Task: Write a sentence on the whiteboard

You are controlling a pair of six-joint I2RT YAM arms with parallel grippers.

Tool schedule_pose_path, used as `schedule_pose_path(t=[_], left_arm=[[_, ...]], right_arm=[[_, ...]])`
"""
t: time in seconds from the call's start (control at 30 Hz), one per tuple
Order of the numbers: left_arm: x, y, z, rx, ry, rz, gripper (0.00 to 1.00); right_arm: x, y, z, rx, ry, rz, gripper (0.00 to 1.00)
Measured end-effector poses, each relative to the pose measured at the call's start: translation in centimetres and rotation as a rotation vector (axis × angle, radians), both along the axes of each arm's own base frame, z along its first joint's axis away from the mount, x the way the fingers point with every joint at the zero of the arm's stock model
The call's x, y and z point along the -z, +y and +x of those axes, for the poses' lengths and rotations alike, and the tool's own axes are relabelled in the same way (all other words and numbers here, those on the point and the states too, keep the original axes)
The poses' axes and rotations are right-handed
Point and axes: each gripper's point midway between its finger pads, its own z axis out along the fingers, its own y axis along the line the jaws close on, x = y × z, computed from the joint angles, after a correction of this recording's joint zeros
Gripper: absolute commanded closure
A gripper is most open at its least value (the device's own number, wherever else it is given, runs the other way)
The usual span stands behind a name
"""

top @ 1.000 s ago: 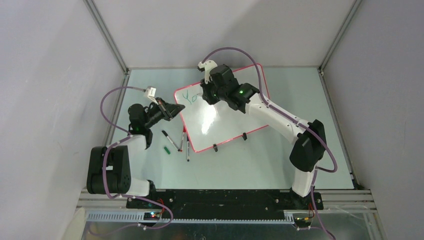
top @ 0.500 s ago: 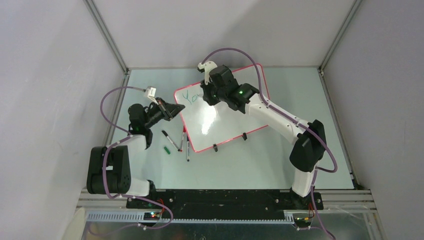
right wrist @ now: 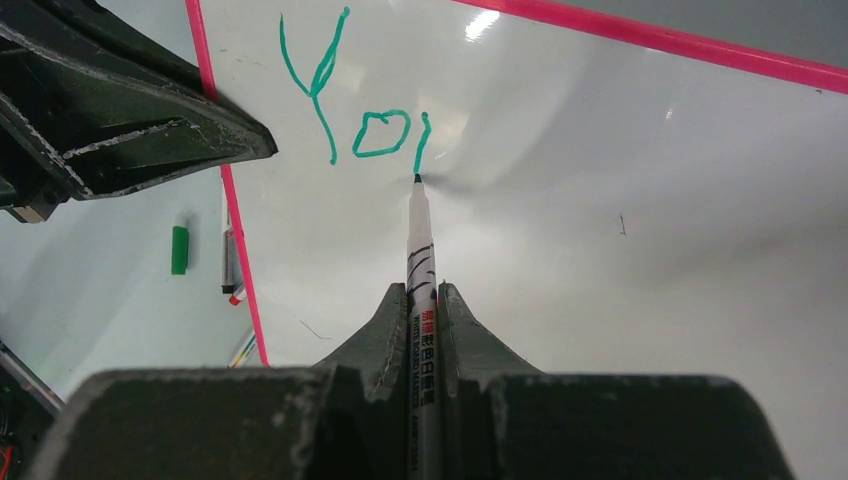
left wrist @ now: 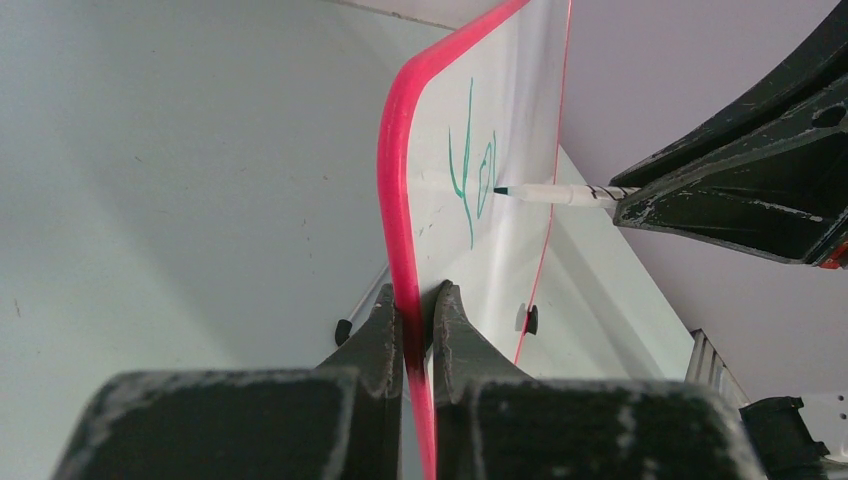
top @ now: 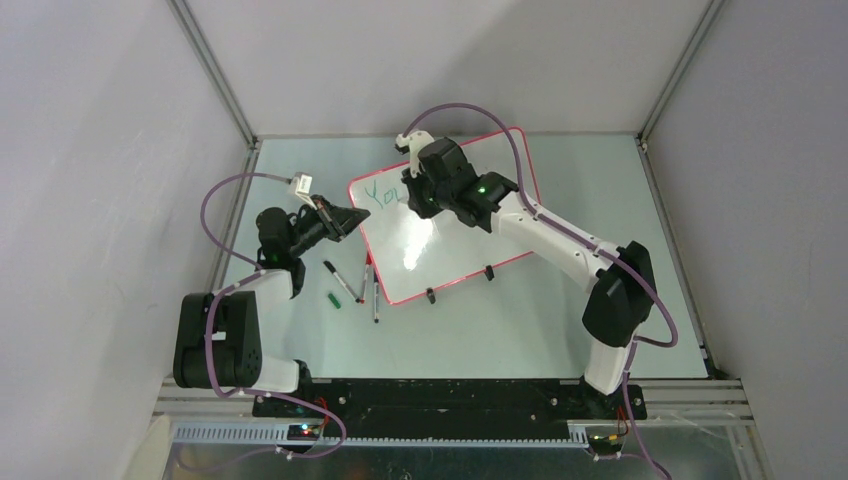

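You are partway into the 3rd letter of the teal-green handwritten sentence [right wrist: 352, 120]: a "Y", an "o" and 1 downstroke stand on the large glossy white whiteboard with the thin red-pink rim [right wrist: 620, 150]. To do this stroke well, press the slim white marker with the dark tip [right wrist: 419, 235] lightly and evenly. Carry the curve on from the foot of the downstroke without lifting, and match the height of the "o". Space the letters so the remaining words fit on the bare board to the right and nearer. Your right gripper [right wrist: 422, 292] is closed tight on the marker's barrel, and the tip touches the board at the bottom of that stroke. Your left gripper [left wrist: 420, 298] is pinched on the board's left rim, steadying it, so do not let that grip slacken while you press. The board rests skewed on the pale green table [top: 560, 330], toward the far centre. The writing sits in its far left corner, just left of the right gripper and just right of the left one.
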Motion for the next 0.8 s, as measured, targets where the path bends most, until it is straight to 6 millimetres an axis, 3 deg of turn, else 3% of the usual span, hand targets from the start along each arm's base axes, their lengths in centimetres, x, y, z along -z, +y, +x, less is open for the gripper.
schedule_pose_path(t=[0.33,0.8], left_arm=[[0.0,0.0,0.0,0.0,0.0,0.0,1.0],[-0.1,0.0,0.0,0.002,-0.003,0.0,1.0]], right_arm=[[-0.1,-0.4,0.2,0.013,0.001,-0.008,1.0],[-1.8,-0.5,1.8,0.047,-0.026,-0.001,1.0]])
